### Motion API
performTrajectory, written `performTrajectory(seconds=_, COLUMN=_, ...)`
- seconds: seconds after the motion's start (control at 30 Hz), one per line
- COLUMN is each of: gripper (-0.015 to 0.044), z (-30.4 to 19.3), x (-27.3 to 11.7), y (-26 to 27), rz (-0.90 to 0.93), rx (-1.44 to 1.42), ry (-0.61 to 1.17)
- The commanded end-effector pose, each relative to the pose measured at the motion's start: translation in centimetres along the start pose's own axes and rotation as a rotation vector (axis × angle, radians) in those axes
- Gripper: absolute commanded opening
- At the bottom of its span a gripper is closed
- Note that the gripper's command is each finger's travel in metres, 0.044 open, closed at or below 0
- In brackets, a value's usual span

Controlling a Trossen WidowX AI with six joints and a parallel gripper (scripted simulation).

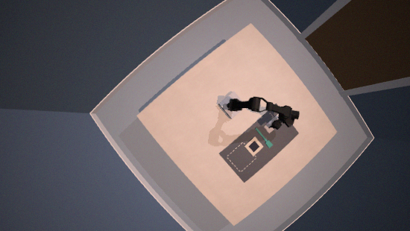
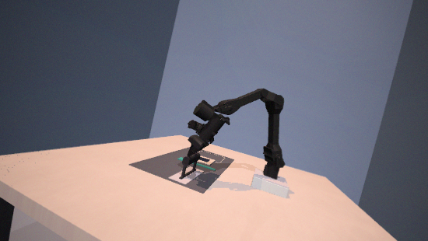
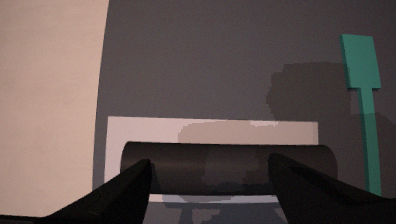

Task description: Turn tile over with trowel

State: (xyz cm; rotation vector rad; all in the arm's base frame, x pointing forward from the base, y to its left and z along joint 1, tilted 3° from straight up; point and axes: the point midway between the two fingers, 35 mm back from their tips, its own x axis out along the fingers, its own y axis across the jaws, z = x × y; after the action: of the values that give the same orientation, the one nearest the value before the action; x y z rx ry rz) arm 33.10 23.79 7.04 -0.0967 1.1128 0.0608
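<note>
The trowel is a pale flat plate (image 1: 269, 129) (image 2: 191, 179) (image 3: 145, 128) with a raised black handle (image 3: 210, 177), lying on the dark mat (image 1: 244, 176) (image 2: 148, 165) (image 3: 200, 60). My gripper (image 2: 191, 152) (image 3: 210, 164) is open and close over the handle. Its fingertips are spread along the handle's length, not one on each side; whether they touch it I cannot tell. The cream tile (image 1: 254, 146) (image 2: 205, 159) lies flat, its dark square facing up, beside the dashed outline (image 1: 240, 171). The arm hides part of the trowel in the top view.
A green flat-bladed tool (image 1: 268, 143) (image 2: 206, 167) (image 3: 369, 115) lies on the mat between the trowel and the tile. The arm's pale base (image 2: 269, 186) stands on the table (image 1: 194, 112) (image 2: 117, 210) beyond the mat's edge.
</note>
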Motion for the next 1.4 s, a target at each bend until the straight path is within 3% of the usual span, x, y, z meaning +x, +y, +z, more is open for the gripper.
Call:
performTrajectory(seconds=0.0, gripper=0.0300, z=-0.3, x=-0.2, y=0.0, rz=-0.006, rx=-0.103, ry=-0.037)
performTrajectory(seconds=0.63, gripper=0.0300, z=-1.8, x=0.0, y=-0.7, rz=-0.090, rx=-0.677, ry=-0.186)
performTrajectory(seconds=1.37, gripper=0.0300, z=-3.9, x=-0.3, y=-2.7, rz=-0.326, rx=-1.371, ry=-0.300)
